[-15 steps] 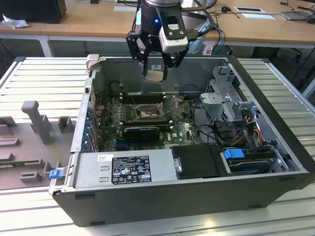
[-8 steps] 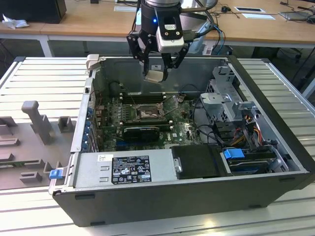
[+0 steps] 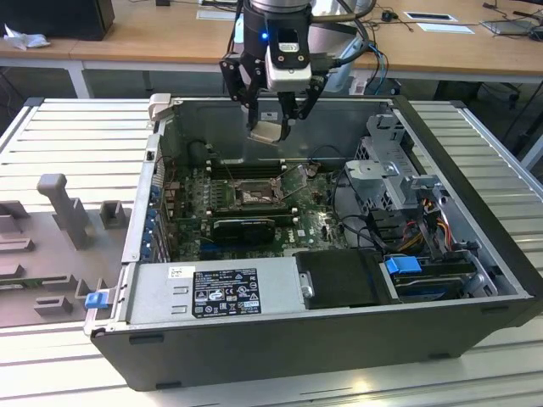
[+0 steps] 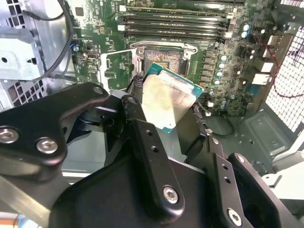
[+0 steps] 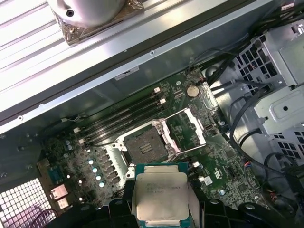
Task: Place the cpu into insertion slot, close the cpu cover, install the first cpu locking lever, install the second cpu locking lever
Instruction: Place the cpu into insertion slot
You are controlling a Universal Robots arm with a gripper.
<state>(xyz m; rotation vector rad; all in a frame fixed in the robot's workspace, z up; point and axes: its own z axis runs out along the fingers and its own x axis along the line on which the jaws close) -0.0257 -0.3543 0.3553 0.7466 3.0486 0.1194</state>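
cpu (image 5: pixel 160 194): matt silver metal top | circuit board (image 5: pixel 216 164): glossy green | case (image 3: pixel 254 348): matt grey metal | worktop (image 3: pixel 76 136): ribbed pale metal

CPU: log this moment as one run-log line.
gripper shut on cpu | cpu in air, not in insertion slot | slot empty | cpu cover open

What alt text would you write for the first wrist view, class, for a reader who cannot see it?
The gripper holds the cpu in its jaws above the green circuit board; the insertion slot lies uncovered, its cpu cover open.
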